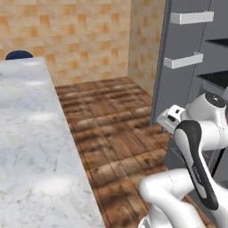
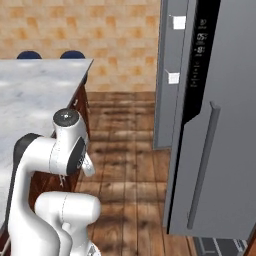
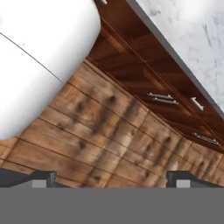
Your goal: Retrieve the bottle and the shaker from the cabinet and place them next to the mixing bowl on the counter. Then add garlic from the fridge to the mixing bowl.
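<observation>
The white marble bench (image 1: 31, 147), veined in grey, is stretching along the left of both base views with a bare top, and its reddish-brown base cabinets with silver bar handles are showing in the hand view (image 3: 144, 74). Across the plank floor from it, the tall grey fridge (image 2: 220, 140) is standing with its door (image 1: 176, 58) swung open, white door shelves and dark inner shelves showing.

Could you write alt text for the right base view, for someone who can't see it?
A white robot arm stands folded on a wooden floor between a marble counter on the left and a tall grey fridge, its door swung open, on the right.
</observation>
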Tool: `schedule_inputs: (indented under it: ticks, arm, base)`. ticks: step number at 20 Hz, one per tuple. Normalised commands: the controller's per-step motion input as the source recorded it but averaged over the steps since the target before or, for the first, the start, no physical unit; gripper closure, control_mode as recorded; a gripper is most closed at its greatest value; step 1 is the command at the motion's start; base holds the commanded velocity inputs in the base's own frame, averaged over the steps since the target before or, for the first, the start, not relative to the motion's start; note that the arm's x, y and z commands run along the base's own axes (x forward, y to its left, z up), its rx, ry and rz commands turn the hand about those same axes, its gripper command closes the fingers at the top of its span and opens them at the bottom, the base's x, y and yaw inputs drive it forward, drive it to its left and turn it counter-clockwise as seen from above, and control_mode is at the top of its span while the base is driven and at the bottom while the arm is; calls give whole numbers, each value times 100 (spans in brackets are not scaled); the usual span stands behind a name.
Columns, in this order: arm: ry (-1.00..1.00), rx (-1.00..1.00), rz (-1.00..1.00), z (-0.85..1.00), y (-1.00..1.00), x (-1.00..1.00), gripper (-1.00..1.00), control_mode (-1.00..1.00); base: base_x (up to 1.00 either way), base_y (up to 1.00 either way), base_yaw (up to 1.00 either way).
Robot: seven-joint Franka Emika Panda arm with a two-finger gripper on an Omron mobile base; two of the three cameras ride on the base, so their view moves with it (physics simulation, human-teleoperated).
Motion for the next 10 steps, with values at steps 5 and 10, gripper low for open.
schedule_inputs:
  ticks: [5, 10]
  arm:
    - [0, 0, 0, 0, 0, 0, -100, 100]
    - [0, 0, 0, 0, 0, 0, -100, 100]
  base:
    - [87, 84, -30]
    - [100, 81, -23]
